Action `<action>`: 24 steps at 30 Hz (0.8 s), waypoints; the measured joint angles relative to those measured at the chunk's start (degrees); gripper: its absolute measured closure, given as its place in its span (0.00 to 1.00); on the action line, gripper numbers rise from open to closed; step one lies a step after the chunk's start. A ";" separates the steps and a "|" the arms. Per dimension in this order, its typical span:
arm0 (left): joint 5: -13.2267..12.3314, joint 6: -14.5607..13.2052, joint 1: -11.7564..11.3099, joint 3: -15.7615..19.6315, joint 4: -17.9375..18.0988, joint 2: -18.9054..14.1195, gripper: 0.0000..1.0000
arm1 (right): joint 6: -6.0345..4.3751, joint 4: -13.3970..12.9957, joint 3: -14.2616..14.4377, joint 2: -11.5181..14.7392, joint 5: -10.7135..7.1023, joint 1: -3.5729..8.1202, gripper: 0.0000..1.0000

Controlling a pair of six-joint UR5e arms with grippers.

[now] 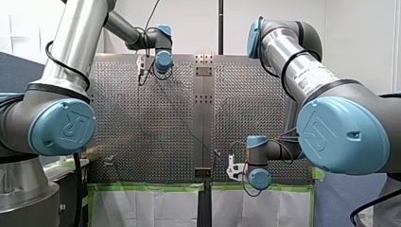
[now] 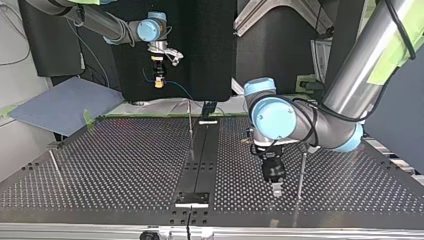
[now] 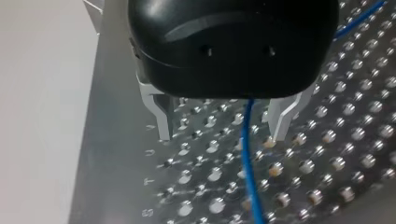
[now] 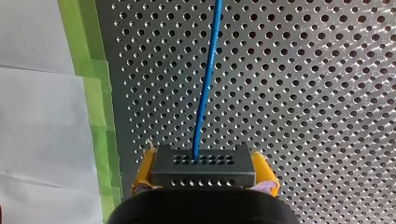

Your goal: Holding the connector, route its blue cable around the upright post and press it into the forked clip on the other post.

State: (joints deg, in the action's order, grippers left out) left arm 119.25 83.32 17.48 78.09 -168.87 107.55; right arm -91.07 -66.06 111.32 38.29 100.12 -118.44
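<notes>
At the top view's left, my right tool (image 2: 159, 80) hangs raised over the tabletop's (image 2: 125, 160) far edge. Its yellow pads (image 4: 145, 170) are clenched on the dark connector (image 4: 203, 164). Held that high, it probably lifts the blue cable (image 4: 205, 79) clear of the holes as the cable runs ahead across the tabletop. In the middle stands a thin post (image 2: 190, 130). At the right, my left tool (image 3: 224, 123) sits low beside a second post (image 2: 301, 172), its fingers (image 3: 163, 116) released and straddling the cable, seemingly to guide it. Which post carries the forked clip is too small to tell.
</notes>
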 joint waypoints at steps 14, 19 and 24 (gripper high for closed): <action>4.75 0.82 2.58 1.98 -3.74 0.77 0.00 | 0.07 -0.04 0.00 0.00 0.00 0.00 1.00; 6.94 -1.06 3.58 2.10 -1.84 2.73 0.00 | 0.08 0.08 0.00 0.00 0.00 0.00 1.00; 9.40 -3.37 4.56 2.11 -0.29 5.16 0.00 | 0.10 0.14 0.00 0.00 0.00 0.00 1.00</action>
State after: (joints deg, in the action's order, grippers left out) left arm 128.64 79.95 22.04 80.21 -169.17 112.71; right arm -90.97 -65.92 111.32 38.29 100.12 -118.44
